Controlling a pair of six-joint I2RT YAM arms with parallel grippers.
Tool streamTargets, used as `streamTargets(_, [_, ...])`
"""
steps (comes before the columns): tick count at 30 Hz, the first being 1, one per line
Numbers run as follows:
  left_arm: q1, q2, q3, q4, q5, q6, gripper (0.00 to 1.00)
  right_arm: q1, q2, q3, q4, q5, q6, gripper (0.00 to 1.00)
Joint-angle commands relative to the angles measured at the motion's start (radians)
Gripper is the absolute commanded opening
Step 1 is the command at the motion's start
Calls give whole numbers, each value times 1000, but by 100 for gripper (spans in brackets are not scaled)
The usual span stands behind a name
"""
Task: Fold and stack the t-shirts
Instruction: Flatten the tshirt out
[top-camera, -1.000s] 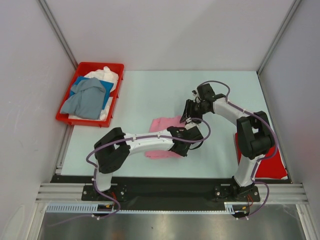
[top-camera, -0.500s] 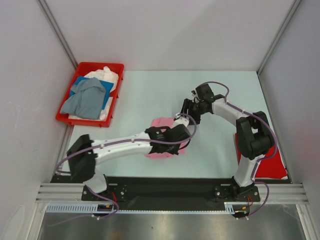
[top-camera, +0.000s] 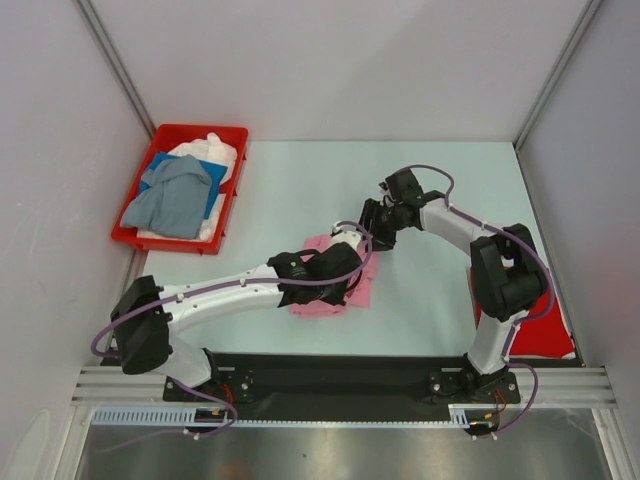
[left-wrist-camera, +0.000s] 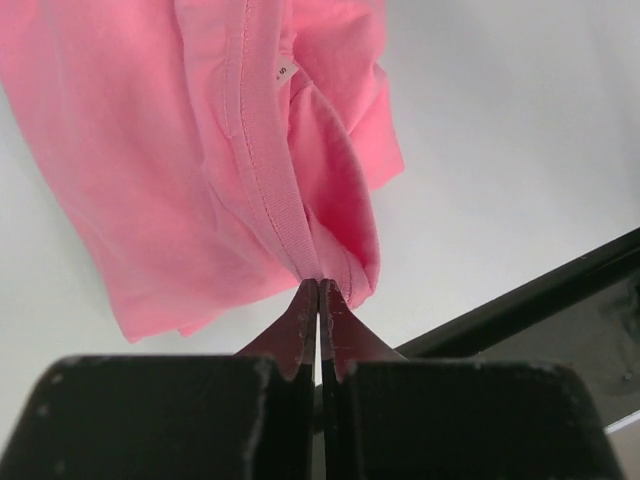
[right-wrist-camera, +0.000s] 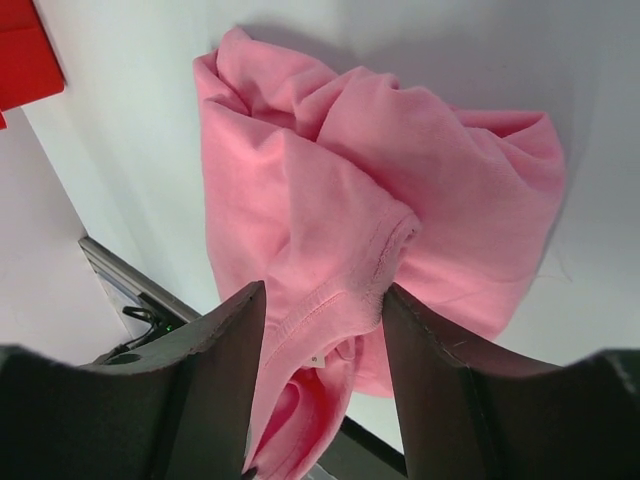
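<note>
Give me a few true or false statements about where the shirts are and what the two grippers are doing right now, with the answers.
1. The left gripper is shut on the pink t-shirt. True.
2. The red bin is empty. False: it holds a grey-blue t-shirt and other cloth.
3. Pink cloth sits between the jaws of the right gripper. True.
4. The pink t-shirt lies in the red bin. False: it lies on the table, between the arms.
5. A red t-shirt lies at the table's near right corner. True.
</note>
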Motion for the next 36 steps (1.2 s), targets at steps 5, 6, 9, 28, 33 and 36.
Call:
streamTargets(5, [16,-56,-8,52,29,26,0,-6,-9,-10,34,8,1,39])
streamTargets(6, [16,-59,-4,50,29,35,0,-8,-4,-7,47,5,2,27])
streamTargets(9, [16,-76,39,18,30,77,0,-23,-1,48,42,-18,22,0])
streamTargets(28, [16,-331,764,-102,81,425,0,-201,-597,567,166,60,50,0])
streamTargets(33, [-71,-250,914,-114,267,390,0,-201,-732,631,177,170,-14,0])
streamTargets(36, [-144,-217,921,-88,305,376,0,-201,-797,677,56,266,-99,0])
